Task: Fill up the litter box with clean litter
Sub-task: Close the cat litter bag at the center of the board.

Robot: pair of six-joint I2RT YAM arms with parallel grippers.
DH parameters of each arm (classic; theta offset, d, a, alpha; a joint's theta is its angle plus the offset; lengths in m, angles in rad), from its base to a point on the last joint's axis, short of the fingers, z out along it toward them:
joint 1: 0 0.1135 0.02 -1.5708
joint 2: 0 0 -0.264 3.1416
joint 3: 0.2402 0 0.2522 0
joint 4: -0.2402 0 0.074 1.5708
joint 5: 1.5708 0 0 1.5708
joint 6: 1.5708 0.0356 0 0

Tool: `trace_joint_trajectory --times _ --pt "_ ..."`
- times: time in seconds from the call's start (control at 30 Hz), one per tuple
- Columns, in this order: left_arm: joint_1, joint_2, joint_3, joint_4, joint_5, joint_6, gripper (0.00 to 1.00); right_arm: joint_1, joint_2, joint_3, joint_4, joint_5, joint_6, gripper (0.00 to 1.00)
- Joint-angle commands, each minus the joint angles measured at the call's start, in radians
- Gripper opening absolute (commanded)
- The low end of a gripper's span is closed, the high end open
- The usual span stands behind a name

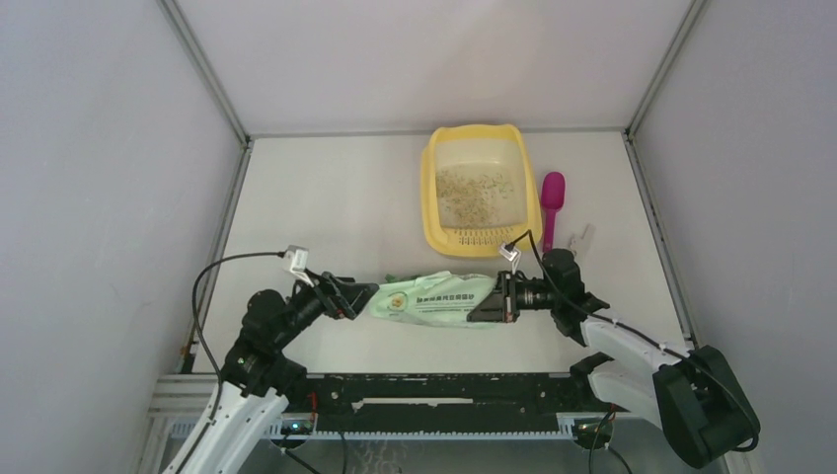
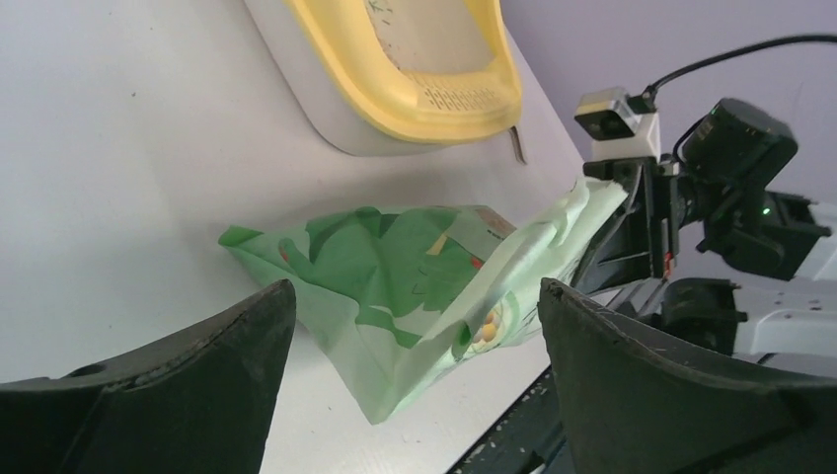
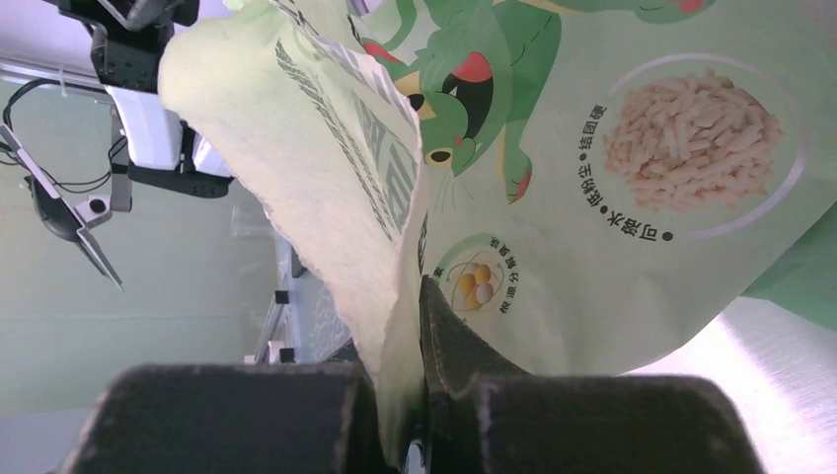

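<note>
The yellow litter box (image 1: 431,202) stands at the far middle of the table, with a thin speckled layer of clean litter (image 1: 472,186) on its floor. A light green printed bag (image 1: 434,299) lies on its side near the arms. My right gripper (image 1: 496,299) is shut on the bag's right edge, and the right wrist view shows the folded edge (image 3: 400,247) pinched between the jaws (image 3: 415,296). My left gripper (image 1: 357,296) is open at the bag's left end. In the left wrist view the bag's corner (image 2: 395,267) hangs between the wide-apart fingers (image 2: 417,291), touching neither.
A magenta scoop (image 1: 551,202) lies just right of the litter box, with a small clear piece (image 1: 582,237) near its handle. Grey walls close in the table on the left, back and right. The litter box's grille ledge (image 2: 459,99) faces the arms.
</note>
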Motion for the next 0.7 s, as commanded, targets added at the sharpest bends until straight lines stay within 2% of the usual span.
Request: trace_joint_trajectory --times 0.0,0.17,0.33,0.5,0.6,0.67 --pt "-0.016 0.015 -0.050 0.189 0.058 0.075 0.95 -0.037 -0.004 0.070 0.000 -0.040 -0.040 0.00" --pt "-0.023 -0.044 -0.115 0.294 0.099 0.047 0.94 -0.073 0.000 0.098 -0.030 -0.076 -0.055 0.00" --pt "-0.071 0.088 -0.149 0.456 0.134 0.049 0.87 -0.083 0.008 0.103 -0.034 -0.099 -0.067 0.00" --pt "-0.121 0.204 -0.137 0.566 0.126 0.075 0.85 -0.086 0.011 0.103 -0.054 -0.107 -0.085 0.00" --pt "-0.131 0.293 -0.119 0.616 0.154 0.093 0.76 -0.091 0.001 0.103 -0.045 -0.114 -0.079 0.00" --pt "-0.134 0.360 -0.119 0.668 0.178 0.080 0.60 -0.095 0.002 0.103 -0.029 -0.122 -0.070 0.00"
